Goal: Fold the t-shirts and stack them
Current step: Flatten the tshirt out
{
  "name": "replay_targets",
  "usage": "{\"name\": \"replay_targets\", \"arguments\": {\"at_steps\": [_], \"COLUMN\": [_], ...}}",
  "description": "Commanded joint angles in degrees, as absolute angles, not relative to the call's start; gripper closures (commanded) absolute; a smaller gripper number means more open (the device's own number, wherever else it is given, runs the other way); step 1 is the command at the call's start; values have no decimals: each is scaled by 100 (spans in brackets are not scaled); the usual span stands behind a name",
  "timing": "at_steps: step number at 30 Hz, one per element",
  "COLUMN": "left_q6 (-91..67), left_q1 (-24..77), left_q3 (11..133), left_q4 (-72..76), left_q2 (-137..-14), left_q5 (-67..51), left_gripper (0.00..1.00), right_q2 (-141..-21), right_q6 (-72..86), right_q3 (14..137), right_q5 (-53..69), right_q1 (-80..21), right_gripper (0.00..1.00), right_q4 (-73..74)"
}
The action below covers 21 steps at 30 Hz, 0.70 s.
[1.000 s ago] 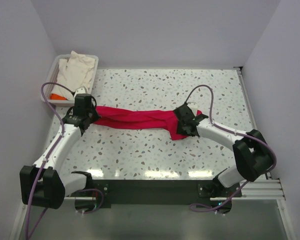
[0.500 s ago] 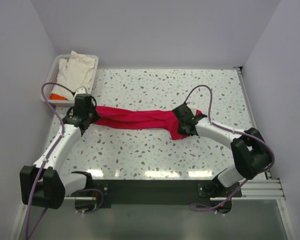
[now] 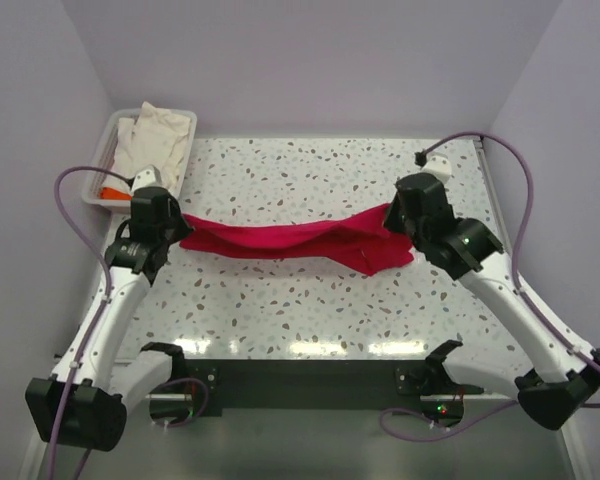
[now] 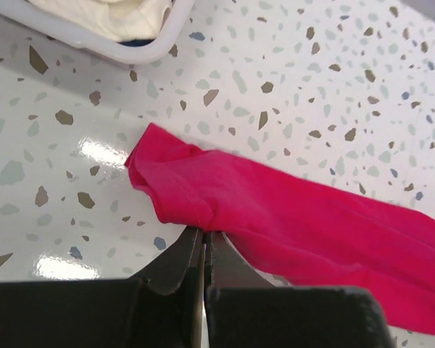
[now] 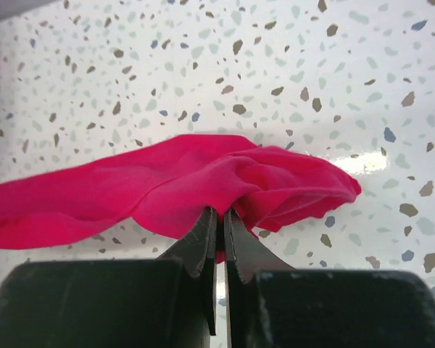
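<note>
2 arms share 1 red t-shirt (image 3: 280, 240) in the top view. The soft crimson cloth is twisted into a long, wrinkled band running left to right across the glossy, speckled terrazzo table (image 3: 310, 300). The left gripper (image 3: 180, 240) meets the band's left end, its arm bent at the elbow and reaching in from the near left corner. The right gripper (image 3: 390, 228) meets the bunched right end, where a flap of cloth droops toward the near edge. Its arm stretches long from the near right corner. At the far left corner sits 1 white plastic tray (image 3: 102, 150), holding 1 crumpled cream t-shirt (image 3: 155, 140) and a sliver of orange fabric (image 3: 111, 192) (too little shows to tell its shape).

In the left wrist view, the left gripper (image 4: 203, 235) has its 2 black tapered fingers pressed together, pinching the lower edge of the red t-shirt (image 4: 297, 217) near its rounded, folded end. The cloth looks smooth and matte. The tray's (image 4: 156, 47) curved corner sits at the top, apart from the shirt.

In the right wrist view, the right gripper (image 5: 219, 217) has its 2 black fingers closed to a thin slit on a fold under the red t-shirt's (image 5: 203, 181) puffy, gathered end. The rest of the cloth trails off to the left.
</note>
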<state>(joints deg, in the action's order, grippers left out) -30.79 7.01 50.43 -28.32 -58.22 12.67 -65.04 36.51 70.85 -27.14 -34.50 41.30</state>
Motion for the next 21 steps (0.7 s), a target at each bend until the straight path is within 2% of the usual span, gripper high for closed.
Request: {"name": "replay_targets", "arguments": {"at_steps": [1, 14, 21], "left_q6": [-3006, -3243, -3287], "left_q1": [650, 650, 650], "left_q3": [5519, 6836, 7812], "left_q4": [-3102, -4165, -4368], "left_q2": [-5353, -3885, -3788], "left_q5": [1345, 1081, 923], "left_gripper": [100, 100, 100], "right_q2": [-5951, -4843, -5027], "right_q6": [3472, 3323, 3103], "right_q3": [7479, 9491, 10985], "right_q5": [-3129, -2646, -2224], "right_q1": [-3463, -3463, -3463], "right_gripper": [100, 100, 100], "right_q4": [4860, 5958, 6372]}}
